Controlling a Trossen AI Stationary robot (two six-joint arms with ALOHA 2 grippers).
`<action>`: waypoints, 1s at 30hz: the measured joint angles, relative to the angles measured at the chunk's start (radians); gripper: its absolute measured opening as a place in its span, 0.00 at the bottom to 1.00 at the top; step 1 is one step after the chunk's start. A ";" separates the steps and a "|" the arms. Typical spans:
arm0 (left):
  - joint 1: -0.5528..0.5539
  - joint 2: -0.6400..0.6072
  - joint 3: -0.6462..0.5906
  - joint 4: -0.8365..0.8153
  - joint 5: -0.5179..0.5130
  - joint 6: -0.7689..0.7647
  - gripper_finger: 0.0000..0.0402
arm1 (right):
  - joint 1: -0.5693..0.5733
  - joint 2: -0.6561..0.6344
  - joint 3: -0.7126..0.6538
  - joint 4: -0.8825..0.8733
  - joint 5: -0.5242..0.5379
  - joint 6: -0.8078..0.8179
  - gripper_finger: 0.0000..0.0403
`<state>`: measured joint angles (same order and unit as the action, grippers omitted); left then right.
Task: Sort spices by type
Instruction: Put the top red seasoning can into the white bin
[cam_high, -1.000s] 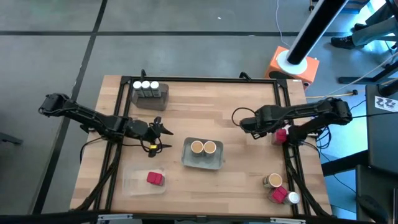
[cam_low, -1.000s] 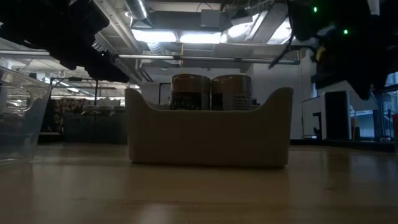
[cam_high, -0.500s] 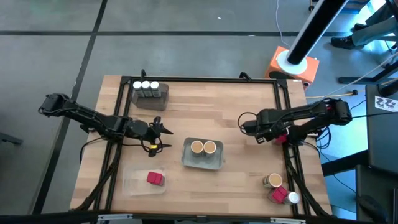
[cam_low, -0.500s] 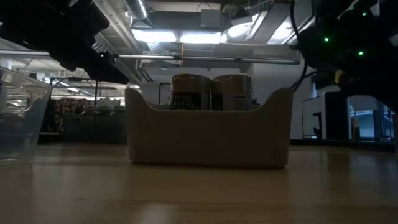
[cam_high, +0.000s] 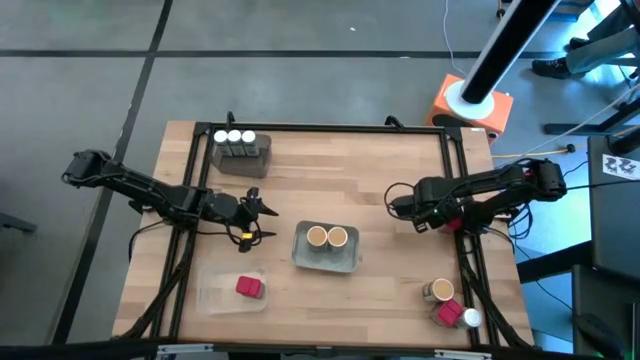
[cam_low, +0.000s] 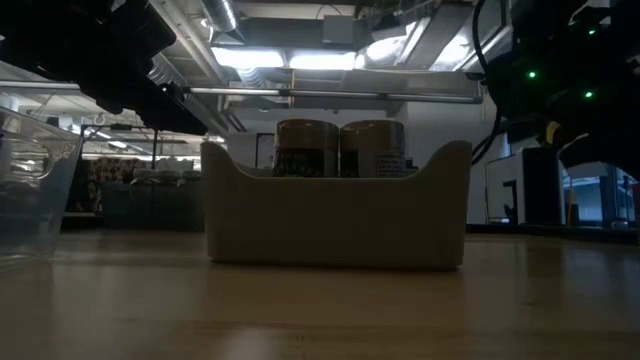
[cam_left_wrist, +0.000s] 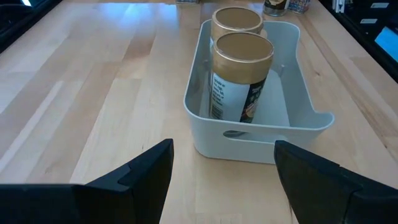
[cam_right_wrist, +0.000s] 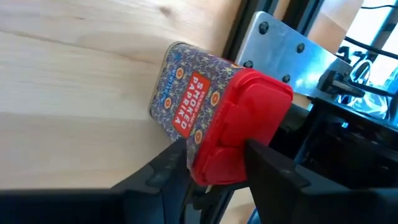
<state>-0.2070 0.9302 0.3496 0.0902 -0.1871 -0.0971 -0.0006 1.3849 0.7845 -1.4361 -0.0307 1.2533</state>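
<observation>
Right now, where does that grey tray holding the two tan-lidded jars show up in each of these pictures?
High view: the grey tray sits at the table's middle, between the two arms.
Low view: the tray fills the centre, seen side-on.
Left wrist view: it lies just ahead of the left gripper, whose fingers are open.
Right wrist view: not in it.
Shared landmark: the two tan-lidded jars standing inside it.

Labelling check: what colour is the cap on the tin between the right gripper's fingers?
Red cap on the patterned paprika tin; right wrist view shows it best.
</observation>
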 joint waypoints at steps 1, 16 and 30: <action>0.000 0.000 0.000 0.000 0.000 0.000 0.65 | 0.000 0.000 0.005 0.001 0.001 -0.002 0.38; 0.000 0.000 0.000 0.000 0.000 0.002 0.65 | 0.001 0.000 0.106 0.109 0.054 -0.119 0.38; 0.000 0.000 0.000 0.000 0.000 0.003 0.65 | 0.001 0.002 0.220 0.190 0.107 -0.162 0.38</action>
<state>-0.2071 0.9302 0.3496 0.0902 -0.1871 -0.0944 0.0006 1.3865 1.0049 -1.2458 0.0761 1.0915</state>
